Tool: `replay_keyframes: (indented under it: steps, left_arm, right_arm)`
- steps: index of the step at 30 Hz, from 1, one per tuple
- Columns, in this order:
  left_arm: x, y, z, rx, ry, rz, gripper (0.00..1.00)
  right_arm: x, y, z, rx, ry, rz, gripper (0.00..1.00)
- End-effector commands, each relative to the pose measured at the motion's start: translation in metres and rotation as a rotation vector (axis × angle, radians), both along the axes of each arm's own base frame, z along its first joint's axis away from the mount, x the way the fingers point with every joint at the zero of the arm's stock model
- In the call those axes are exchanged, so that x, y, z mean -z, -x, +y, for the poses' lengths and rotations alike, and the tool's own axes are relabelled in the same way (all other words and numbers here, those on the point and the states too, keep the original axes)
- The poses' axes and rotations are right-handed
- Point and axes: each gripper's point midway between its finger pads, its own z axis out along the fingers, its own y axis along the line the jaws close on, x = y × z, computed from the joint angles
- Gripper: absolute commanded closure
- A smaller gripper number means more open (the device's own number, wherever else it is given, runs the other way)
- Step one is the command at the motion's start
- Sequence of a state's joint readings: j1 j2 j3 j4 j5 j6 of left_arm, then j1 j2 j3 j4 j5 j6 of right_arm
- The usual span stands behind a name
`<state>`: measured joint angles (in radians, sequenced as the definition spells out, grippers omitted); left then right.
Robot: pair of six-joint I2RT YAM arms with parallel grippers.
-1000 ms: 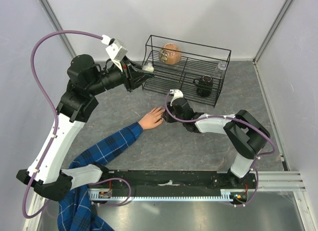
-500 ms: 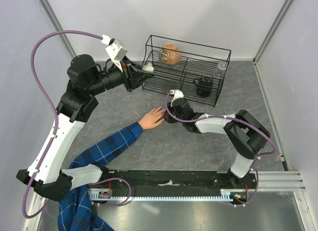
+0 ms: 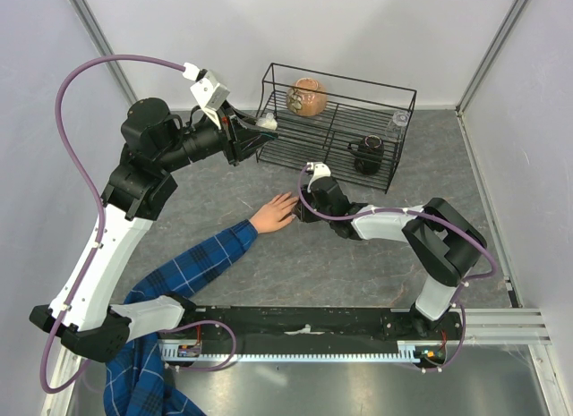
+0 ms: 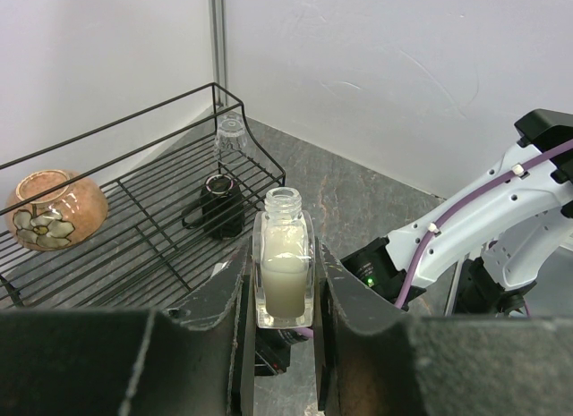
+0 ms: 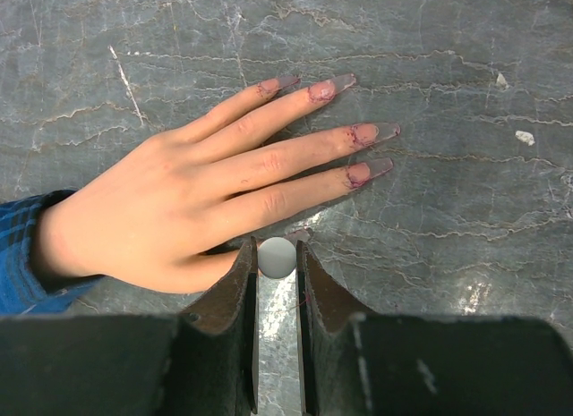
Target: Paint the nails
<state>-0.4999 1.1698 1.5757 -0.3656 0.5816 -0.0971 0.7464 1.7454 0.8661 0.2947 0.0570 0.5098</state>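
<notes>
A grey stone-patterned bench [image 3: 358, 273] carries the whole scene, seen from above. The left arm [image 3: 134, 192] reaches from 8 o'clock toward 11 o'clock; the right arm [image 3: 421, 237] bends in from 4 o'clock toward the centre. A black wire rack [image 3: 344, 79] stands at 12 o'clock, holding a brown flowered bowl [image 3: 306, 97] at its 10 o'clock corner, a black cup [image 3: 367, 152] toward 4 o'clock and an upturned clear glass [image 3: 399, 121] at 3 o'clock. A blue plaid sleeve [image 3: 192, 268] runs in from 7 o'clock, ending in a skin-coloured hand [image 3: 273, 212] lying flat, palm down, at mid-bench, fingers spread and pointing to about 2 o'clock.

The left gripper [image 4: 282, 295], raised just at the rack's 9 o'clock end, is clamped on a small clear bottle [image 4: 285, 255], upright, its neck uncapped, with pale liquid in its lower half. The right gripper [image 5: 277, 266], at the hand's 3 o'clock side, is closed on a round white cap [image 5: 277, 256], held just over the thumb's tip; what hangs under the cap is hidden.

The nails [image 5: 387, 129], at the fingertips on the bench, show pinkish, with reddish smears at their bases in the right wrist view.
</notes>
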Motion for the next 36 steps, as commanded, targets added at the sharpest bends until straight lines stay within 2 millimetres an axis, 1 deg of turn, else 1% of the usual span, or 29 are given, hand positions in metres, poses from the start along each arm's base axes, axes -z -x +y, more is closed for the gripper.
replay_keyframes:
  steps: [1, 6, 10, 19, 24, 28, 32, 36]
  left_arm:
    - [-0.021, 0.008, 0.003, 0.012, 0.013, -0.087, 0.98]
    - [-0.02, 0.007, 0.002, 0.013, 0.011, -0.084, 0.98]
    - [-0.02, 0.007, 0.002, 0.013, 0.011, -0.086, 0.98]
    - [-0.021, 0.008, 0.002, 0.015, 0.012, -0.088, 0.98]
    - [-0.02, 0.008, 0.002, 0.015, 0.012, -0.086, 0.98]
    - [-0.02, 0.007, 0.002, 0.013, 0.012, -0.086, 0.98]
    - [-0.02, 0.008, 0.002, 0.015, 0.012, -0.088, 0.98]
    - [-0.019, 0.008, 0.002, 0.015, 0.011, -0.084, 0.98]
  right_arm:
    - [-0.004, -0.002, 0.005, -0.004, -0.025, -0.009, 1.0]
    - [0.0, -0.002, 0.005, -0.004, -0.017, 0.0, 1.0]
    - [-0.003, -0.004, 0.007, -0.005, -0.023, -0.009, 1.0]
    - [0.0, -0.01, 0.008, 0.002, -0.01, -0.016, 1.0]
    - [-0.007, -0.014, 0.012, -0.004, -0.023, -0.032, 1.0]
    - [-0.015, -0.019, 0.01, 0.012, -0.024, -0.052, 1.0]
    - [-0.015, -0.029, -0.001, 0.045, -0.019, -0.052, 1.0]
    - [-0.016, -0.033, -0.002, 0.051, -0.019, -0.058, 1.0]
